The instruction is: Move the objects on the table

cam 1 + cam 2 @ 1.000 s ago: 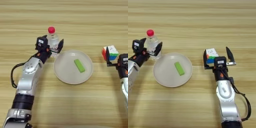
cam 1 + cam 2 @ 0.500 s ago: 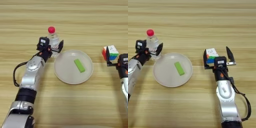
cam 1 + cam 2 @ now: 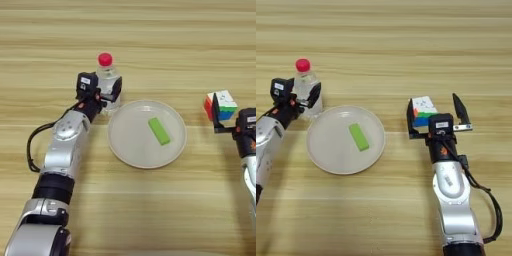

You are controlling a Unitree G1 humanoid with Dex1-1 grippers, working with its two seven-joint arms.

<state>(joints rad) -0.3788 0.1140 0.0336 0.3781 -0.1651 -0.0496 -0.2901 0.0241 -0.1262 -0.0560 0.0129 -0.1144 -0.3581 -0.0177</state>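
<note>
- The left gripper (image 3: pixel 102 93) is at the bottle (image 3: pixel 107 80), in the far left part of the table (image 3: pixel 130 30). Its two black fingers stand on either side of the lower body of the bottle, one on the left side and one on the right. They are still closing, so I judge that it does not yet hold the bottle.
- Compared with one second ago, the left arm has reached a little further toward the far edge, and the fingers are now tighter around the bottle. The bottle itself stands upright at the same place, red cap on top.
- This means, in my judgement, that the grasp is still being made and the lifting has not yet begun; the bottle still rests on the table.
- The right gripper (image 3: pixel 435 115) has not moved in this time. Its fingers are spread wide, and the coloured cube (image 3: pixel 424 111) sits between them, nearer to the left finger. I cannot tell if that finger touches the cube.
- Just beside the bottle, toward the near edge and to the right, lies a white plate (image 3: pixel 125 145) with a green block (image 3: pixel 159 131) on it.
- The plate rim is close to the bottle, so a low sideways move could strike it.
- A black marker pen I do not see.
</note>
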